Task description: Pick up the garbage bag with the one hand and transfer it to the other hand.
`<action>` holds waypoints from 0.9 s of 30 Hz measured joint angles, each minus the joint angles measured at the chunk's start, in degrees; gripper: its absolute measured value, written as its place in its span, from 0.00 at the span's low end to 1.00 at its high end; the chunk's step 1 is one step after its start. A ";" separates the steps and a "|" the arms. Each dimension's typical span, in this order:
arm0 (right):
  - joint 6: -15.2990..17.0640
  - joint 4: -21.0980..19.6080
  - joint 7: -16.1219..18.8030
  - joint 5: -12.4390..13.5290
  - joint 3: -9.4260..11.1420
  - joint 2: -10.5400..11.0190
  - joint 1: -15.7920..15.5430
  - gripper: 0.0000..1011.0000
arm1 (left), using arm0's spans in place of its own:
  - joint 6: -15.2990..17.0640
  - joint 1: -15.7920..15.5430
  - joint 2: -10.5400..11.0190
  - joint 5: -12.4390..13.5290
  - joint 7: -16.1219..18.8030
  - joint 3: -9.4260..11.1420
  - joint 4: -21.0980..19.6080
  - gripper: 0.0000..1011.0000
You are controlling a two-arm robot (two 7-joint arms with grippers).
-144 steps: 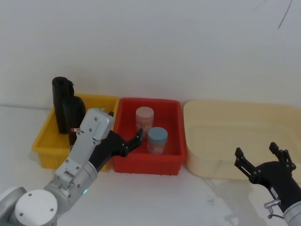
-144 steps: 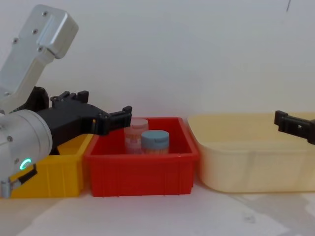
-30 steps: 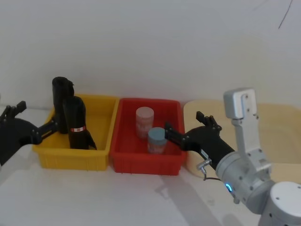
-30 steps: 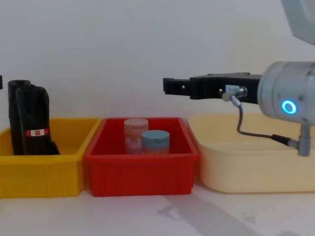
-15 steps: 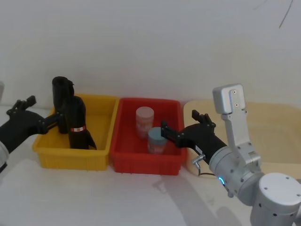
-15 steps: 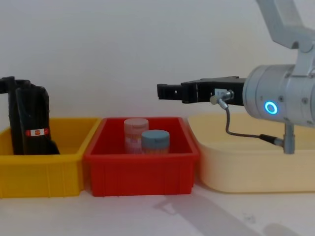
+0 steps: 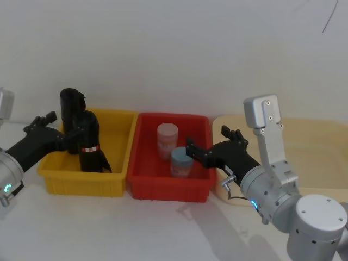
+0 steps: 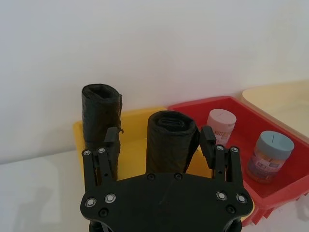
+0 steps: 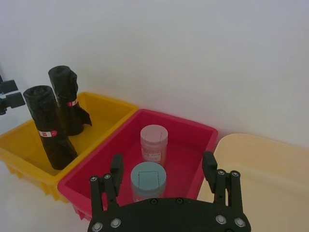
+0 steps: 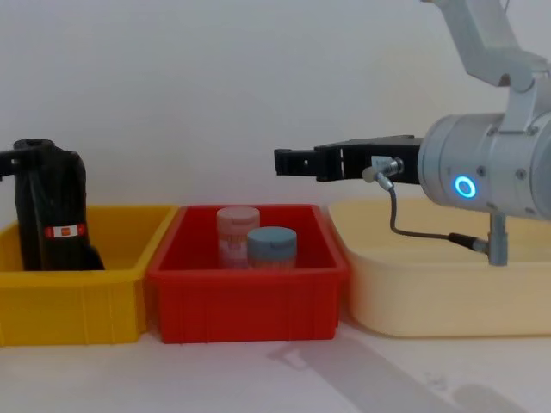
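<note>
Two tall black rolls of plastic bags stand upright in the yellow plastic bin (image 7: 81, 182) at the left end of the white table (image 7: 136, 228). We identify the garbage bag (image 7: 88, 142) as the nearer roll, with a red-and-white label on its side; the second roll (image 7: 70, 114) stands just behind it, farther to the left.

The left claw (image 8: 159, 137), on the green-ringed arm, reaches into the yellow bin at roll height. Its fingers are spread wide and point toward the garbage bag, not yet around it. We see no closed grip on it, and the roll's base rests in the bin.

The right claw (image 9: 162, 164), on the blue-ringed arm, hovers above the red plastic bin (image 7: 168, 190). Its fingers are spread wide and hold nothing.

The red bin contains a pink-lidded jar (image 7: 167, 138) and a blue-lidded jar (image 7: 182, 160). A cream tub (image 10: 430, 211) stands to its right.
</note>
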 joint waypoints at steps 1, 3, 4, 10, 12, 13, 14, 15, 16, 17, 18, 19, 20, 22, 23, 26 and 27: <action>0.01 0.10 0.00 -0.03 0.03 -0.06 0.04 0.99 | -0.01 -0.26 -0.09 -0.08 -0.17 0.14 0.38 0.99; 0.02 0.24 0.02 -0.10 0.08 -0.15 0.13 0.99 | -0.01 -1.18 -0.31 -0.24 -0.64 0.67 1.57 0.99; 0.02 0.40 0.04 -0.16 0.16 -0.26 0.20 0.99 | -0.01 -1.39 -0.34 -0.28 -0.79 0.77 1.83 0.99; 0.05 1.04 0.06 -0.31 0.45 -0.69 0.53 0.99 | 0.10 -3.93 -0.68 -0.36 -1.93 2.28 4.84 0.99; 0.05 1.35 0.06 -0.38 0.61 -0.92 0.66 0.99 | 0.24 -4.97 -0.77 -0.32 -2.40 2.93 5.92 0.99; 0.05 1.43 0.05 -0.39 0.68 -0.99 0.70 0.99 | 0.29 -5.30 -0.80 -0.30 -2.54 3.13 6.26 0.99; 0.04 1.63 0.04 -0.41 0.79 -1.11 0.78 0.99 | 0.36 -5.69 -0.82 -0.26 -2.73 3.37 6.69 0.99; 0.04 1.73 0.03 -0.42 0.87 -1.18 0.81 0.99 | 0.40 -5.91 -0.84 -0.23 -2.87 3.49 6.91 0.99; 0.02 1.82 0.02 -0.43 0.93 -1.25 0.85 0.99 | 0.51 -6.62 -0.88 -0.17 -3.18 3.91 7.63 0.99; -0.01 2.00 0.00 -0.43 1.08 -1.39 0.92 0.99 | 0.61 -7.34 -0.92 -0.08 -3.57 4.32 8.31 0.99; -0.02 2.11 0.00 -0.43 1.17 -1.47 0.95 0.99 | 0.66 -7.79 -0.95 -0.02 -3.85 4.60 8.79 0.99; -0.04 2.17 -0.01 -0.43 1.24 -1.53 0.99 0.99 | 0.71 -8.14 -0.98 0.01 -4.11 4.81 9.15 0.99; -0.07 2.36 -0.01 -0.43 1.39 -1.64 1.07 0.99 | 0.74 -8.49 -1.02 0.03 -4.26 5.04 9.50 0.99; -0.12 2.52 -0.01 -0.43 1.55 -1.75 1.12 0.99 | 0.89 -9.61 -1.14 0.14 -4.91 5.64 10.46 0.99; -0.14 2.62 0.00 -0.41 1.65 -1.81 1.18 0.99 | 0.93 -9.92 -1.18 0.18 -5.10 5.88 10.83 0.99; -0.16 2.82 0.22 -0.36 1.87 -1.91 1.27 0.99 | 1.09 -11.29 -1.30 0.32 -5.86 6.66 12.15 0.99; -0.16 2.82 0.22 -0.36 1.87 -1.91 1.27 0.99 | 1.09 -11.29 -1.30 0.32 -5.86 6.66 12.15 0.99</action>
